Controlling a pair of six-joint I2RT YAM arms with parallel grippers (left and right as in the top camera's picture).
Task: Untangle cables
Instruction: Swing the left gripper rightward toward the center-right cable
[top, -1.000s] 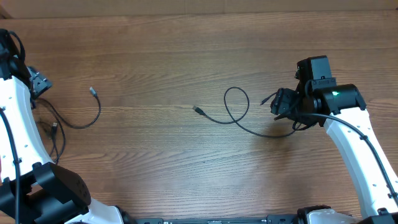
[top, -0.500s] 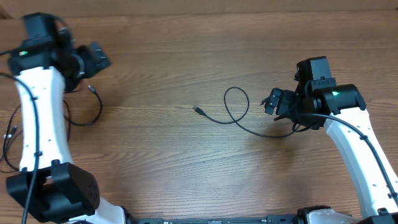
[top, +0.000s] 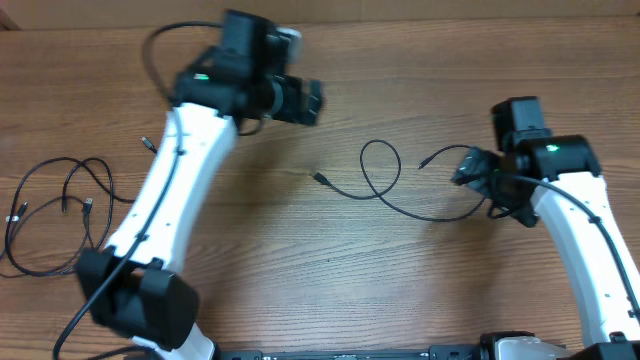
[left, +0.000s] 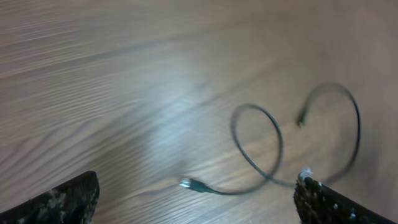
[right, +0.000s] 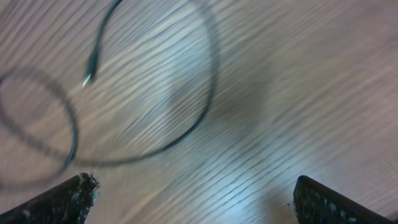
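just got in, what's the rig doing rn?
Two arms are untangling cables on a wooden table. One cable lies looped mid-table between the left gripper and the right gripper. Both sets of jaws are open and hold nothing. A loose bunch of cables sits at the left edge, untouched.

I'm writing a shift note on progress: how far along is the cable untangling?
Done: the centre cable lies alone, though it crosses itself in one loop. In hand: nothing; the left gripper and right gripper are both open and empty. Left: the left-side cables lie in overlapping loops and need separating.
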